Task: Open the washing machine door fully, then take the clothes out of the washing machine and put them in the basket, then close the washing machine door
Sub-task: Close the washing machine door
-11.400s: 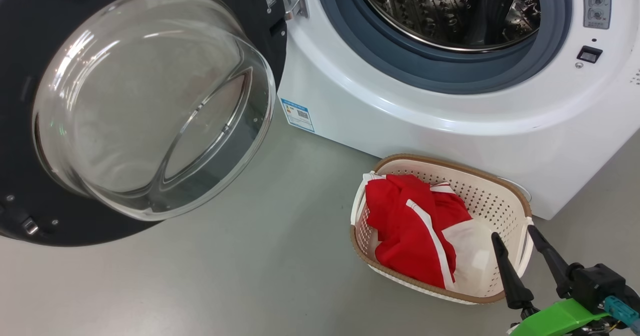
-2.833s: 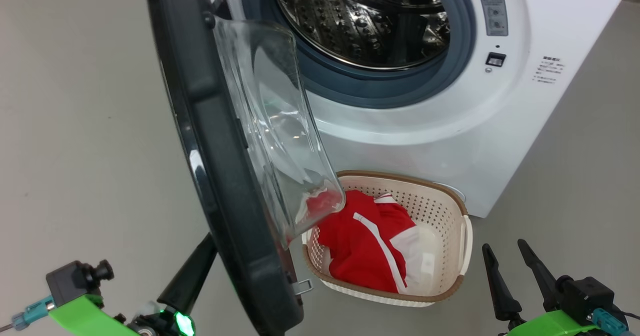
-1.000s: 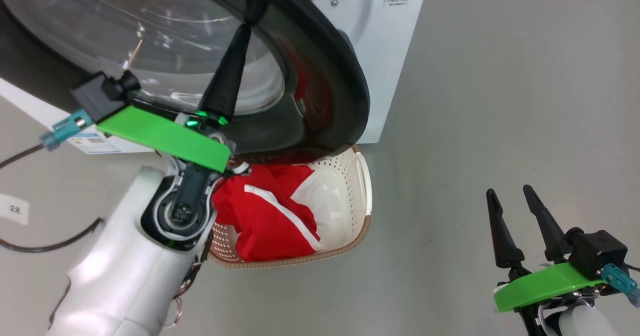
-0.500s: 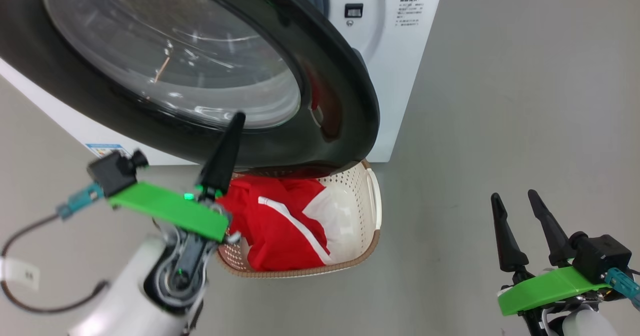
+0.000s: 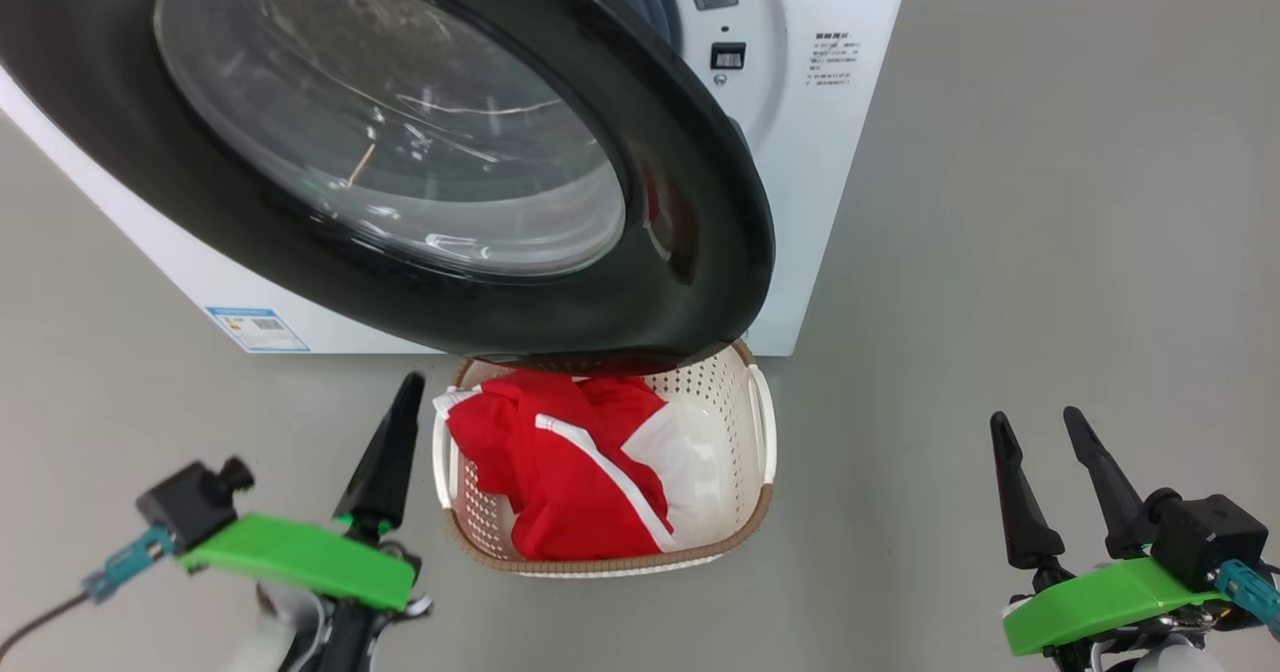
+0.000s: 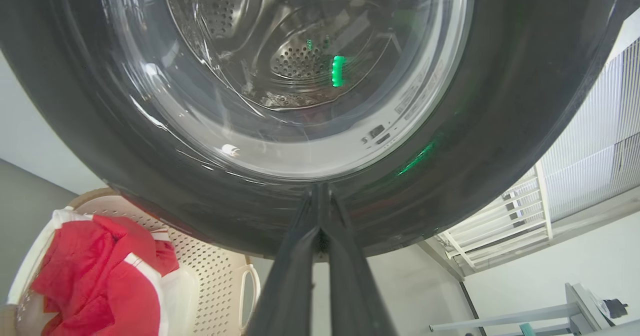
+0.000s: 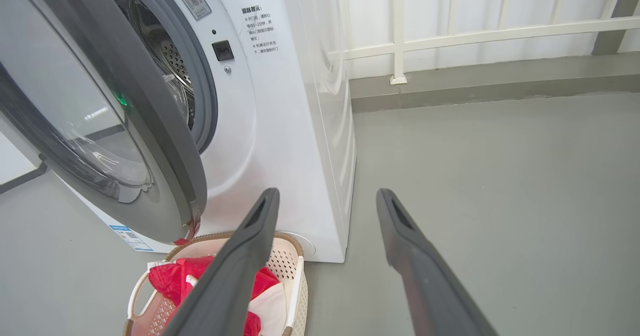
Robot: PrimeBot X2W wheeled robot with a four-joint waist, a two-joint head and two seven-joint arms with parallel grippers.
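One glossy black-rimmed door (image 5: 690, 202) ajar, red-white clothes (image 5: 540, 472) in basket (image 5: 715, 402), left fingers (image 5: 385, 462) together, right fingers (image 5: 1015, 502) spread, both empty

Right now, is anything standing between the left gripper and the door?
Nothing visible. The left gripper, jaws shut, points at the door's black lower rim across open air. The basket sits to its right, out of that line.

Left hand (image 5: 408, 387): fingers (image 5: 385, 462) pressed together, pointing up, tilted slightly right, empty | Right hand (image 5: 1035, 418): fingers spread apart, pointing up, tilted slightly left, empty | Both wrists: green bracket (image 5: 300, 557) beneath
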